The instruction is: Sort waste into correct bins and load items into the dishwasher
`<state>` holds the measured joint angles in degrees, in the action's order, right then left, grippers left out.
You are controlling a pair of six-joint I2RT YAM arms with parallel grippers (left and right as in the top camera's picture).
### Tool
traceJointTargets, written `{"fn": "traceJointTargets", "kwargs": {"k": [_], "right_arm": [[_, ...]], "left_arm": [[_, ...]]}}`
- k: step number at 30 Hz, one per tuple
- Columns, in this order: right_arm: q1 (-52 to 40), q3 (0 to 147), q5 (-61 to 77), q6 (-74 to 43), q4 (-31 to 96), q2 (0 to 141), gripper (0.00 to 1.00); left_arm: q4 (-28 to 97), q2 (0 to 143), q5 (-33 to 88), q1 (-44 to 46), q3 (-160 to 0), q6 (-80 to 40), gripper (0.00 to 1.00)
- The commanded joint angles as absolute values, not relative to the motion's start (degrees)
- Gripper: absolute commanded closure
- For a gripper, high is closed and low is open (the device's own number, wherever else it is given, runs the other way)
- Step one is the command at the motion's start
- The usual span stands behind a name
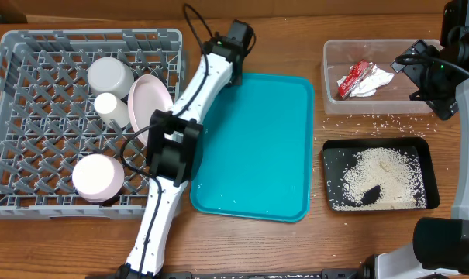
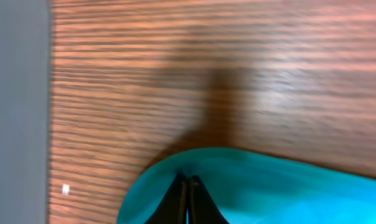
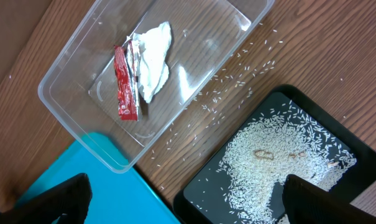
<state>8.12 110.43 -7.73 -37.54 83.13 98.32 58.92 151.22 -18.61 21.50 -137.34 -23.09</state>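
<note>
Teal tray's rim in left gripper (image 2: 188, 185), pinched together; right gripper (image 3: 188, 200) spread wide, empty.

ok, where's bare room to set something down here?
The teal tray is mostly bare, the widest patch. Bare wood beyond it, beside the clear tub, too. The dish rack has open pegs far left. Crowded: crockery in its right part, rice between tub and black tray.
</note>
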Motion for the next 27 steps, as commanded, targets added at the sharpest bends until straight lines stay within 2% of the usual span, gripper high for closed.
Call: {"fn": "traceJointTargets", "kwargs": {"k": [1,5,17,22,24,25,27], "right_arm": [[7.9,110.54,-8.32,-37.87,82.78,98.3,0.0],[7.9,110.54,-8.32,-37.87,82.78,98.3,0.0],[7.9,110.54,-8.32,-37.89,82.78,98.3,0.0],[7.9,110.54,-8.32,-37.87,82.78,98.3,0.0],[7.9,110.54,-8.32,-37.87,82.78,98.3,0.0],[7.9,110.54,-8.32,-37.87,82.78,98.3,0.0],[7.9,110.54,-8.32,-37.87,82.78,98.3,0.0]], "left_arm": [[59.11,152.57,-19.51,18.9,-137.64,-27.55,0.96],[59.94,152.59,-19.44,17.72,-137.64,-30.94,0.96],[59.99,148.33,-19.42,18.0,-137.91,-29.61,0.95],[61.52,140.97,-19.42,18.31,-137.91,-29.58,0.84],[63.22,137.4,-19.31,18.31,-137.91,-29.61,0.77],[64.18,135.24,-18.63,18.31,-137.91,-29.58,0.72],[66.19,130.96,-16.4,18.35,-137.91,-29.56,0.53]]}}
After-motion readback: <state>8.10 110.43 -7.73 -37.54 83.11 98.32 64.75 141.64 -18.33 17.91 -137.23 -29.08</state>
